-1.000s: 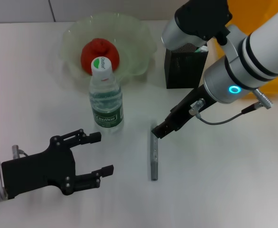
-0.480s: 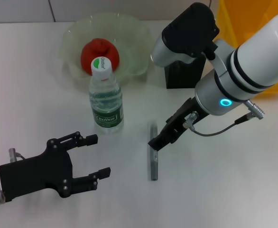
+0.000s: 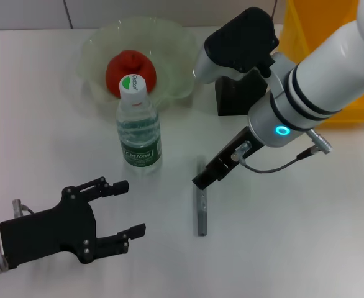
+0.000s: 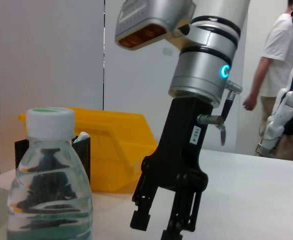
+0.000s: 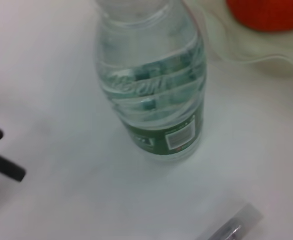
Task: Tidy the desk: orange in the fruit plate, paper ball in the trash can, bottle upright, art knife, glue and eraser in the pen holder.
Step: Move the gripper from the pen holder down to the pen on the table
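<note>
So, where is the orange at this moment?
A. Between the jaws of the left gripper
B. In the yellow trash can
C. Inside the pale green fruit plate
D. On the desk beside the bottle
C. In the head view the orange lies inside the fruit plate, behind the upright bottle; the left gripper is open and holds nothing.

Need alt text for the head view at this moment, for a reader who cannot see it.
The right gripper reaches down over the far end of a grey art knife lying on the white desk. The bottle stands upright before the fruit plate holding the orange; the left gripper hovers open nearby.
</note>
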Robot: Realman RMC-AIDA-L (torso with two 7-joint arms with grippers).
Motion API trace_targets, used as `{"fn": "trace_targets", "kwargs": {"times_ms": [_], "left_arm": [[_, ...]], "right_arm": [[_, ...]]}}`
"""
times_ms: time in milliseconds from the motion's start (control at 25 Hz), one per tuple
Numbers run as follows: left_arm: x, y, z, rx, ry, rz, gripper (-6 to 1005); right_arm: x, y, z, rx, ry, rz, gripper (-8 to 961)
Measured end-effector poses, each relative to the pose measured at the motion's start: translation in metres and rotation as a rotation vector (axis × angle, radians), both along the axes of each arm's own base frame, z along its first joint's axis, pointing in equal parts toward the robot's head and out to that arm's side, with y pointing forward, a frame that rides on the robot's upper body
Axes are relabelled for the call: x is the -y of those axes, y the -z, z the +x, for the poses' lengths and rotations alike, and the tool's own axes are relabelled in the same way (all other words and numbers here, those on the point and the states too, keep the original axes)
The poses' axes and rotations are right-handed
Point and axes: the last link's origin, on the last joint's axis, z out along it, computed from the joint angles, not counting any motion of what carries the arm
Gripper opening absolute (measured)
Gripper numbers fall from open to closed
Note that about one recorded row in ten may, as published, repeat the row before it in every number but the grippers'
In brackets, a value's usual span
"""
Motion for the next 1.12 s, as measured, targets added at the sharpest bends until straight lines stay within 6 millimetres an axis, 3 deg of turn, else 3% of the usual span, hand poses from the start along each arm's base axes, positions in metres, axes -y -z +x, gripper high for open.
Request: {"fn": "trace_targets", "kwargs": {"times_ms": [320,1120], "left_arm": [[0.001,0.002,0.001,0.001,0.003,-0.003,785],[-0.002,0.005,0.004,0.001,0.013,0.0,785]], "right_arm": [[-0.006,0.017,-0.002,0.046,0.023,0.0,756],[-0.01,0.028,0.001,0.082,0.032,-0.015,725]]}}
